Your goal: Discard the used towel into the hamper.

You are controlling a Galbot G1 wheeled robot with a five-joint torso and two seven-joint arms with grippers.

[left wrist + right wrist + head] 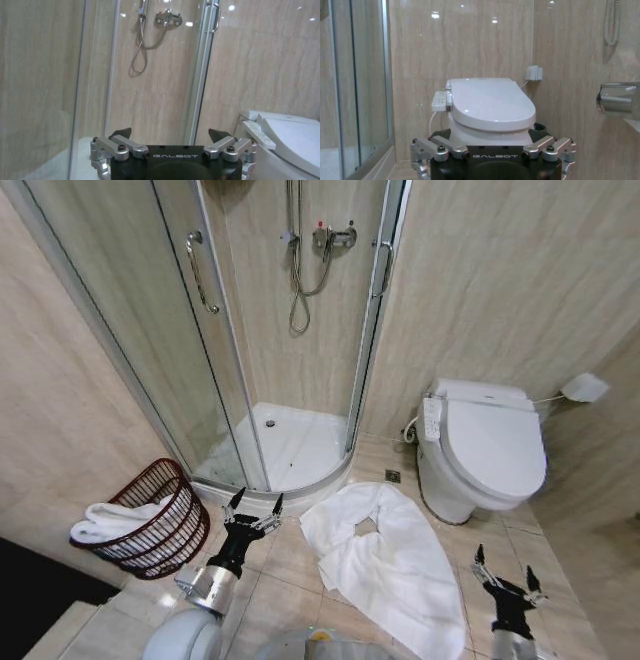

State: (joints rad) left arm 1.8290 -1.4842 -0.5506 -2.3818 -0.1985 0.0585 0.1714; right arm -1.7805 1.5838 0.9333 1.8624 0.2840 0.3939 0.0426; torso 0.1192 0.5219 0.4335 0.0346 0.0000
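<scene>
A large white towel [390, 555] lies crumpled on the tiled floor between the shower and the toilet. The hamper [165, 520], a dark red-brown slatted basket, stands at the left against the wall, with another white towel [112, 520] draped over its rim. My left gripper [255, 508] hovers open between the hamper and the floor towel, empty; its fingers [121, 133] stand wide apart in the left wrist view. My right gripper [503, 572] is open and empty at the lower right, just right of the towel, its fingers [538, 126] spread in front of the toilet.
A white toilet [483, 448] stands at the right. The glass shower cabin [290, 340] with a white tray fills the back. A chrome paper holder [616, 98] sits on the wall beside the toilet. A dark threshold lies at the lower left.
</scene>
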